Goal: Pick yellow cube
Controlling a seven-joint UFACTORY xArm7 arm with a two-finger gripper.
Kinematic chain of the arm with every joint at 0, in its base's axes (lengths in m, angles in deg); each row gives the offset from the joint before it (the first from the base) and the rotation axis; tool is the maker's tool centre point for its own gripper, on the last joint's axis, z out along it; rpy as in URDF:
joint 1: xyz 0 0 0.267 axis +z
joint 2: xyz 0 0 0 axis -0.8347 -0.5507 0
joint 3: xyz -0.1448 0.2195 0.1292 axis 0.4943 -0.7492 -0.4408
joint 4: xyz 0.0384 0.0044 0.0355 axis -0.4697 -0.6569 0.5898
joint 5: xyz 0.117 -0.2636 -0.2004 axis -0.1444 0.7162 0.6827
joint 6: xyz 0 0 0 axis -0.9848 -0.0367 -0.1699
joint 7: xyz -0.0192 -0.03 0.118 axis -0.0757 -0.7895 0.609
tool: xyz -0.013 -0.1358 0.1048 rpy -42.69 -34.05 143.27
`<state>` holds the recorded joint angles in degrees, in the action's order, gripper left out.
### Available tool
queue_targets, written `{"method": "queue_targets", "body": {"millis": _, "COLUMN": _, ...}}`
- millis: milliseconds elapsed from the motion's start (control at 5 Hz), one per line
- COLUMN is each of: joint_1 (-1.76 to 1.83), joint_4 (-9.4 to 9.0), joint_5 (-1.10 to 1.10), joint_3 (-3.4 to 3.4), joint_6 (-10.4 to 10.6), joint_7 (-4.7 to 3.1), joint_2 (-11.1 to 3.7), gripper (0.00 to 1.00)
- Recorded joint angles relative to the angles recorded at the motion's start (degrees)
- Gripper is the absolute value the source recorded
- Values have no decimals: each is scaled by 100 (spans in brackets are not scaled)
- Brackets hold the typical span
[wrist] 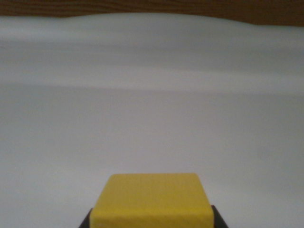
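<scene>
Cube, yellow, sits between dark gripper fingers, bottom centre.

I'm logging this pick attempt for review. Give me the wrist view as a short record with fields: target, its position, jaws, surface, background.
target: yellow cube
position: bottom centre of the wrist view, cut off by the lower edge
jaws: dark tips show at either lower corner of the cube, close against its sides; actual contact cannot be confirmed
gripper: flanks the cube
surface: plain white tabletop, blurred, nothing else on it in view
background: wooden strip along the top edge
</scene>
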<state>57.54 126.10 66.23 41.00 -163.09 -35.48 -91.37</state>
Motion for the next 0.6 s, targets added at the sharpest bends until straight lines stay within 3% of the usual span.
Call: {"method": "queue_targets", "body": {"millis": 600, "joint_1": 0, "joint_4": 99, "joint_5": 1, "joint_3": 0, "joint_6": -172, "joint_7": 3, "joint_2": 73, "gripper": 100}}
